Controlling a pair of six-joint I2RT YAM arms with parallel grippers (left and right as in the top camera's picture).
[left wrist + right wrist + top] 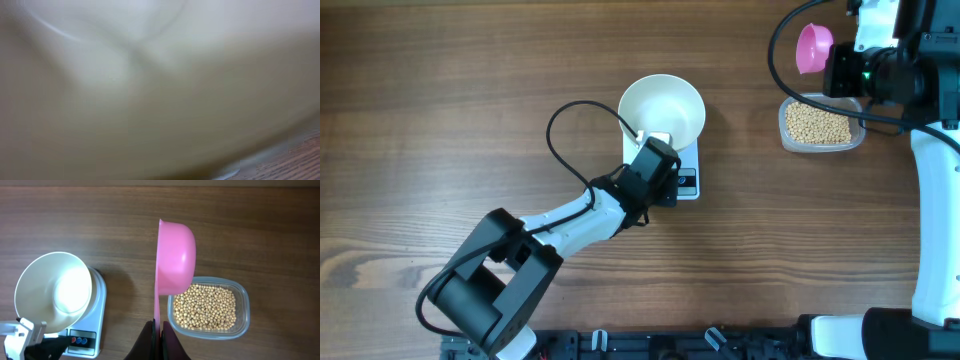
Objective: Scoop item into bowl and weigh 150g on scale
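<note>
wooden table (75, 220); beans (210, 307) below pink scoop (177, 255)

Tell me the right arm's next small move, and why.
Probably lower the pink scoop into the beans in the clear tub. The right gripper holds the scoop on edge, empty, near the tub, and the bowl on the scale is empty, the left gripper at the scale's buttons.

Top-down overhead; left wrist against bowl (665, 105)
</note>
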